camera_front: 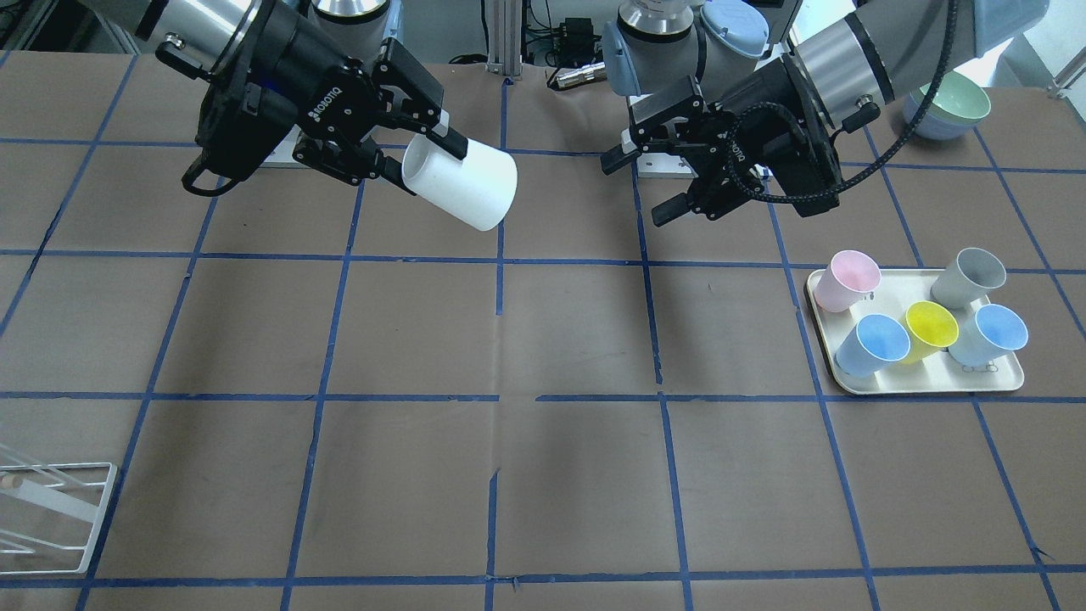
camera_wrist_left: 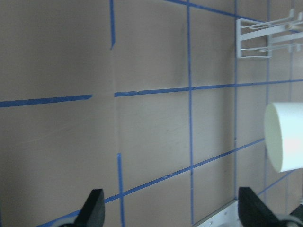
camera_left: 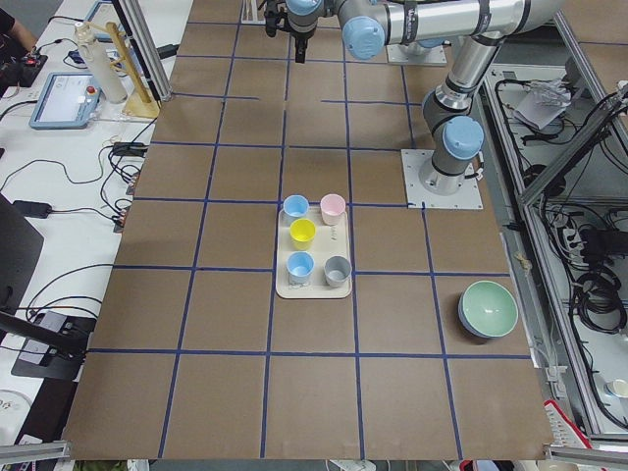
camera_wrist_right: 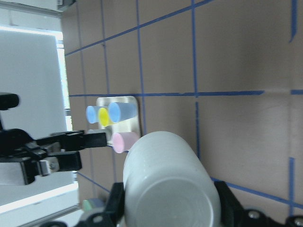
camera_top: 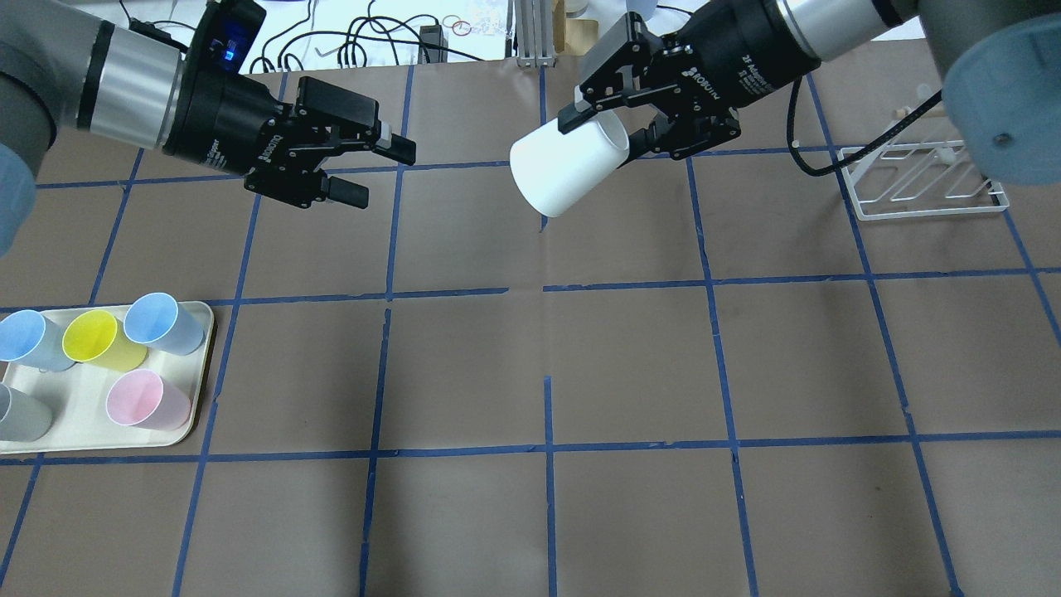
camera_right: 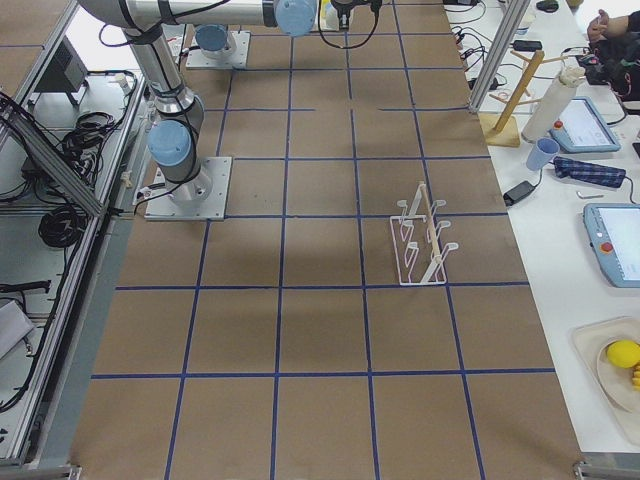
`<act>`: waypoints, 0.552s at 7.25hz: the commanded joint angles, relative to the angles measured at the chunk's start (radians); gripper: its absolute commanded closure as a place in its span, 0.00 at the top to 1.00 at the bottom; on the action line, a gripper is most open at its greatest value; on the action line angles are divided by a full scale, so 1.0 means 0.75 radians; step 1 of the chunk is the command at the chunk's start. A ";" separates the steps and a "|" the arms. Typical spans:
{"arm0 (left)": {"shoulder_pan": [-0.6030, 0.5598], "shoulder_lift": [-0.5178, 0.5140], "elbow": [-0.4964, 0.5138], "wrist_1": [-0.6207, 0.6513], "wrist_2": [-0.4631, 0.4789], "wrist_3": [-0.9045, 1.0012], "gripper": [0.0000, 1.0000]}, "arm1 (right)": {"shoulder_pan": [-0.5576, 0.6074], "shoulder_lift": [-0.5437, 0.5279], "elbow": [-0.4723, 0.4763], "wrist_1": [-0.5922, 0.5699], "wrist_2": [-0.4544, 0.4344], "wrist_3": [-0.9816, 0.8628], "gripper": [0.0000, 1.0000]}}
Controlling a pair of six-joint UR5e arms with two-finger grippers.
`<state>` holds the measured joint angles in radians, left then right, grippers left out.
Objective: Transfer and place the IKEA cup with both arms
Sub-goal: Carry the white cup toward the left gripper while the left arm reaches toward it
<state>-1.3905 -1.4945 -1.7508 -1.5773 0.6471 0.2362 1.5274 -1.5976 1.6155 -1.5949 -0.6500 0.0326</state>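
Observation:
The white IKEA cup (camera_top: pixel 564 170) lies on its side in the air above the table's far middle, and also shows in the front view (camera_front: pixel 467 182). My right gripper (camera_top: pixel 609 133) is shut on one end of it, one finger on each outer side of the cup (camera_front: pixel 424 157). The cup's free end points toward my left gripper (camera_top: pixel 383 172), which is open and empty a short gap away (camera_front: pixel 636 188). The left wrist view shows the cup's end (camera_wrist_left: pixel 281 137) at its right edge, beyond the open fingers (camera_wrist_left: pixel 94 203). The right wrist view shows the cup (camera_wrist_right: pixel 165 179) between its fingers.
A cream tray (camera_top: pixel 203 332) at my left holds pink (camera_top: pixel 145 400), yellow (camera_top: pixel 99 340), grey (camera_top: pixel 16 414) and two blue cups. A white wire rack (camera_top: pixel 920 178) stands at my far right. Stacked bowls (camera_front: pixel 950 102) sit near the left arm's base.

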 commanded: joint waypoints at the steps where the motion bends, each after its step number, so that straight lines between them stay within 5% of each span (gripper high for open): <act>1: -0.007 0.015 -0.052 0.000 -0.379 0.000 1.00 | -0.130 0.001 0.054 0.152 0.419 -0.009 0.00; 4: -0.013 0.052 -0.050 0.003 -0.629 -0.029 1.00 | -0.145 0.001 0.257 0.151 0.796 -0.061 0.00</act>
<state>-1.3988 -1.4673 -1.7881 -1.5759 0.2548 0.2258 1.4225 -1.5962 1.7455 -1.4836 -0.1676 0.0130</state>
